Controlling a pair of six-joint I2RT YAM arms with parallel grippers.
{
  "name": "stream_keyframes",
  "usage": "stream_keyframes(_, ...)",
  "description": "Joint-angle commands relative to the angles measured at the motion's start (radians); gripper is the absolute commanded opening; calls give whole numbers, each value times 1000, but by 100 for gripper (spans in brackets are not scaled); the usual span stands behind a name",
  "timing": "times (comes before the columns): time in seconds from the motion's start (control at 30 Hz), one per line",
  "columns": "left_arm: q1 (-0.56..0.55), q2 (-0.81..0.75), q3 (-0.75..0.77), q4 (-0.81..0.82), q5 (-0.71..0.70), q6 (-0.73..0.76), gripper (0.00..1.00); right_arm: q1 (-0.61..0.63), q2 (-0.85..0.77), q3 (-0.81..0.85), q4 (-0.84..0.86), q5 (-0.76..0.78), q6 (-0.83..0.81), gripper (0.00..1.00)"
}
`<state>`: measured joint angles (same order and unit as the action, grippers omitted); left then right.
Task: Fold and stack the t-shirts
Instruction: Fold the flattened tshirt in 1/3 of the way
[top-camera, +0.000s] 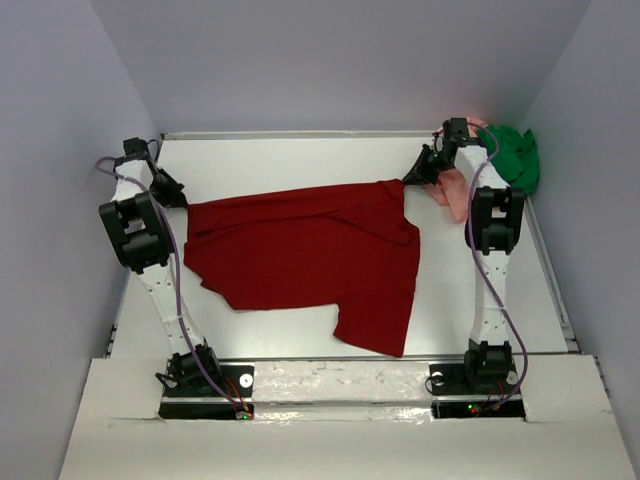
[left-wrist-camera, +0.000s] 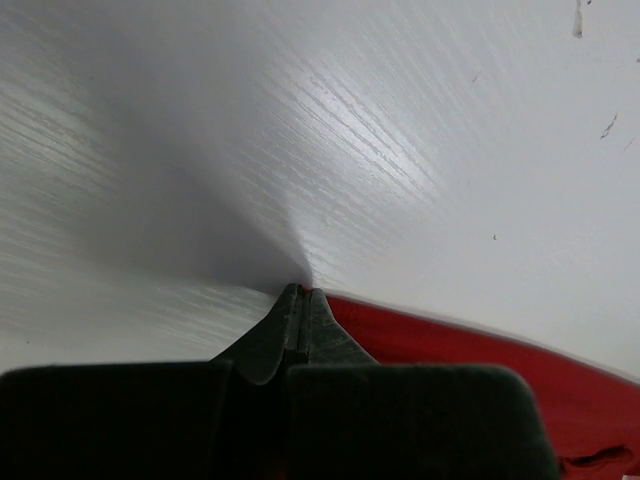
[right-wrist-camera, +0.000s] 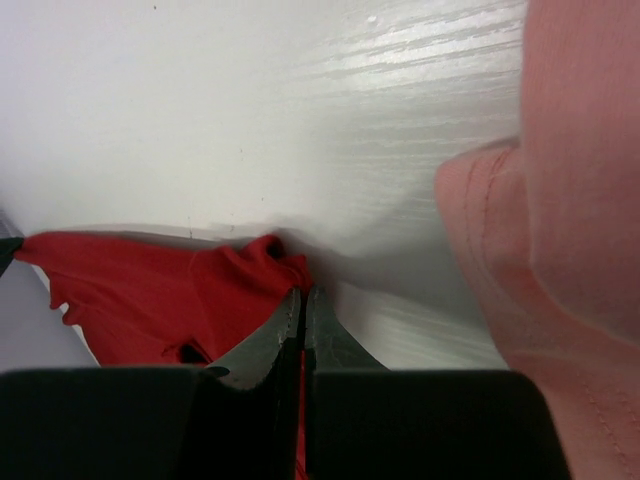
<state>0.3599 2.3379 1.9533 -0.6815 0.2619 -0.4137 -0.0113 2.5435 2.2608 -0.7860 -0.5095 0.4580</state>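
The dark red t-shirt (top-camera: 310, 255) lies spread across the middle of the table, a sleeve pointing toward the near edge. My left gripper (top-camera: 176, 197) is shut on its left corner; in the left wrist view the fingertips (left-wrist-camera: 300, 292) pinch the red cloth (left-wrist-camera: 470, 360) against the tabletop. My right gripper (top-camera: 410, 180) is shut on the shirt's far right corner, where bunched red cloth (right-wrist-camera: 250, 270) meets the closed jaws (right-wrist-camera: 302, 292). The salmon pink t-shirt (top-camera: 455, 192) lies just right of that gripper, large in the right wrist view (right-wrist-camera: 560, 250). The bright green t-shirt (top-camera: 515, 157) sits crumpled in the far right corner.
The white table (top-camera: 300, 160) is bounded by grey walls at the back and both sides, with a raised rail (top-camera: 555, 270) along the right edge. The arm bases (top-camera: 205, 375) stand at the near edge.
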Motion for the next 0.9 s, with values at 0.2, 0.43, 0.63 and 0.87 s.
stream_keyframes(0.2,14,27,101,-33,-44,4,0,-41,21,71,14,86,10,0)
stream_keyframes(0.43,14,38,121,-44,-53,7,0,-62,4,66,19,121,16,0)
stream_keyframes(0.63,16,46,141,-55,-62,9,0,-81,-12,60,30,149,18,0)
stream_keyframes(0.87,16,43,136,-55,-67,12,0,-81,-19,62,53,131,22,0)
